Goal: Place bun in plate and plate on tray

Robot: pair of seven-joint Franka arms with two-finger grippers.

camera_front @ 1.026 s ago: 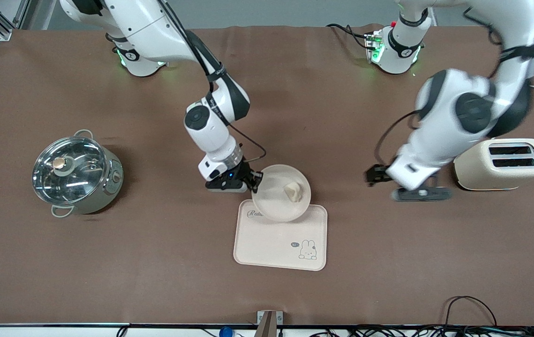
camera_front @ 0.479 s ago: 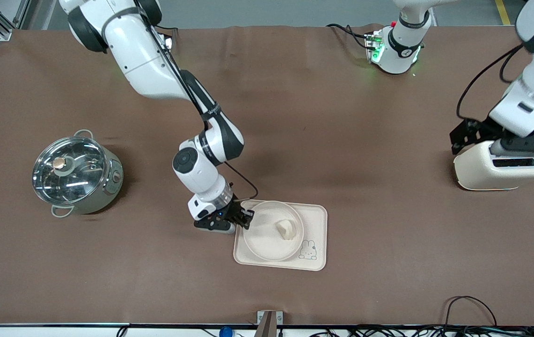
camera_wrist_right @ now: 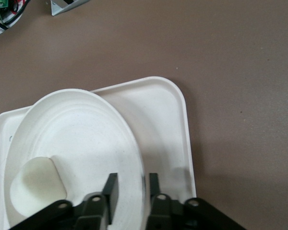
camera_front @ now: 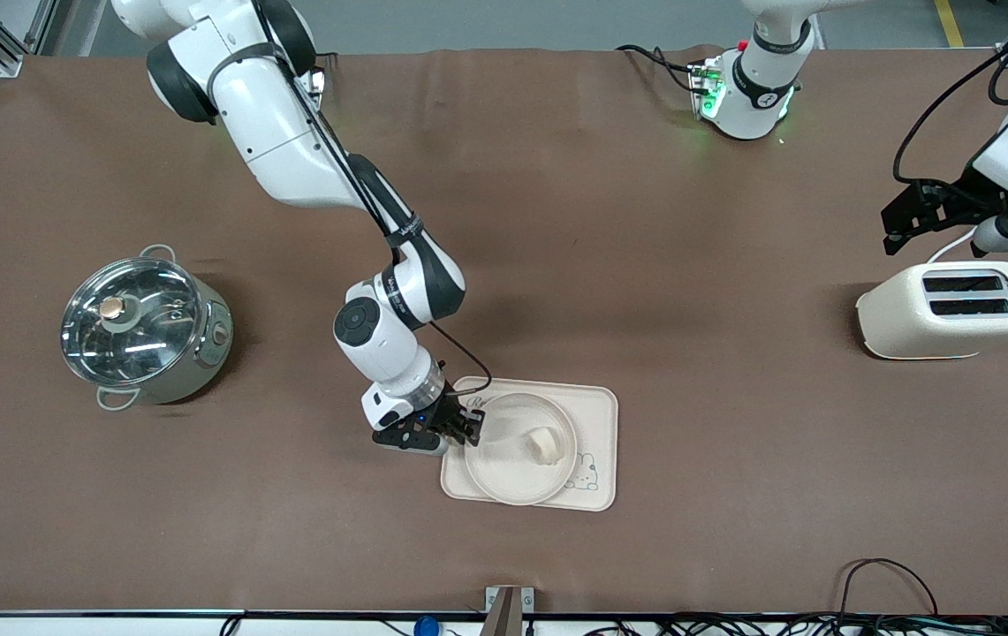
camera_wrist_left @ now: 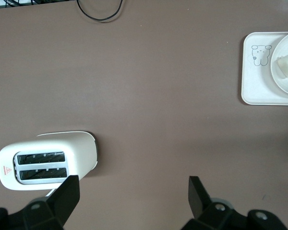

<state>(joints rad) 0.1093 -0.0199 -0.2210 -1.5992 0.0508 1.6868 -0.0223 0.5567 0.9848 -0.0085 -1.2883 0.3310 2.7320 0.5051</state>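
The cream-white plate (camera_front: 504,473) lies on the "Rabbit" tray (camera_front: 596,415), covering most of it and reaching the tray's edge nearest the front camera. The small pale bun (camera_front: 543,444) sits in the plate. My right gripper (camera_front: 461,430) is opening at the plate's rim at the side toward the right arm's end. In the right wrist view its fingers (camera_wrist_right: 110,189) straddle the rim of the plate (camera_wrist_right: 77,134), with the bun (camera_wrist_right: 33,184) inside and the tray (camera_wrist_right: 168,124) beneath. My left gripper (camera_front: 954,221) is open and empty, up over the table beside the toaster (camera_front: 950,309).
A steel pot with a glass lid (camera_front: 143,327) stands toward the right arm's end. The cream toaster shows in the left wrist view (camera_wrist_left: 48,158), with the tray (camera_wrist_left: 254,86) a long way off. Cables lie along the table edge nearest the front camera.
My right gripper carried the plate with the bun from over the tray's farther edge onto the tray. My left arm pulled back up toward its own end, past the toaster.
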